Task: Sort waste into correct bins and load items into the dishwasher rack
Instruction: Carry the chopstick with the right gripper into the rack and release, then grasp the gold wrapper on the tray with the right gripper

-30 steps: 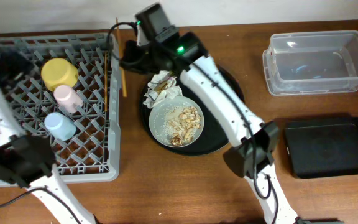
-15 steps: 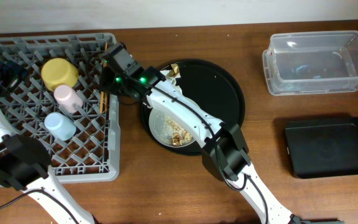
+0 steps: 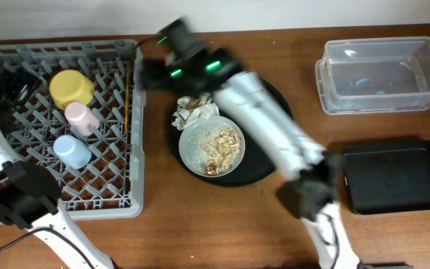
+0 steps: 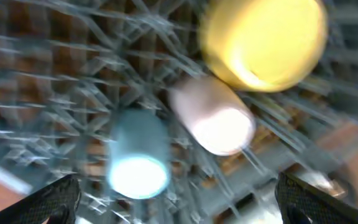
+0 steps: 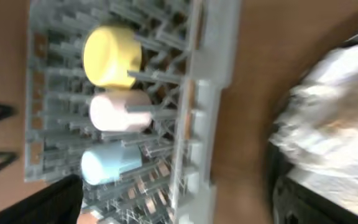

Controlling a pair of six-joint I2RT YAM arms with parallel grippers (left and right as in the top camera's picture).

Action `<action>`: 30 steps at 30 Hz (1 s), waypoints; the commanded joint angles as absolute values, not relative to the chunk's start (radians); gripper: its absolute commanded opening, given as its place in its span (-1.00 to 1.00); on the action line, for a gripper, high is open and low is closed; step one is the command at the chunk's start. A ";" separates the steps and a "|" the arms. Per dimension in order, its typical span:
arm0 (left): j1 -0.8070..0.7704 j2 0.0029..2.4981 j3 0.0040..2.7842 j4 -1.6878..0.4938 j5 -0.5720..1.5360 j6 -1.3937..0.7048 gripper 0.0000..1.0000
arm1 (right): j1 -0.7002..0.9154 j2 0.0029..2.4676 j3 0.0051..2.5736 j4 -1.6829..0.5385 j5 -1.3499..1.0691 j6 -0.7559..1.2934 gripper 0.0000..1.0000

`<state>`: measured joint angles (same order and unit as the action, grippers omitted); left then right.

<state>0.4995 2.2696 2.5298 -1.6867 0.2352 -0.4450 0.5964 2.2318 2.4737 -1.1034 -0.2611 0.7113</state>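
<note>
Gaping wide, left tool (image 4: 179, 196) and right tool (image 5: 179, 199), right arm (image 3: 260, 112) motion-blurred, chopsticks (image 3: 125, 104) barely discernible in rack (image 3: 137, 172)

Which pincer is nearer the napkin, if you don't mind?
Right. The right pincer is at the rack's near edge, close to the napkin; the left pincer is over the rack's far side.

rack (image 3: 88, 208): ylw bowl (image 3: 71, 87), pink cup (image 3: 83, 118), blue cup (image 3: 72, 152) | plate (image 3: 194, 146) w/ food bits (image 3: 222, 146) | napkin (image 3: 196, 110) touching
</note>
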 commanded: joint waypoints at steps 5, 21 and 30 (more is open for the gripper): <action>0.195 2.273 2.521 -1.688 0.508 -0.215 0.99 | 0.168 2.021 2.505 -1.514 -0.250 0.628 0.97; -0.358 2.274 2.519 -1.662 -0.240 -0.462 0.99 | -0.157 2.024 2.504 -1.686 -0.276 0.644 0.97; -0.031 2.274 2.510 -1.688 -0.240 -0.478 0.99 | 0.161 2.124 2.495 -1.587 -0.178 0.532 0.97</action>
<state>-0.0746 2.2696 2.5175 -1.6840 -0.2222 -0.4591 0.0372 2.0560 2.5031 -1.6360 -0.2913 0.5686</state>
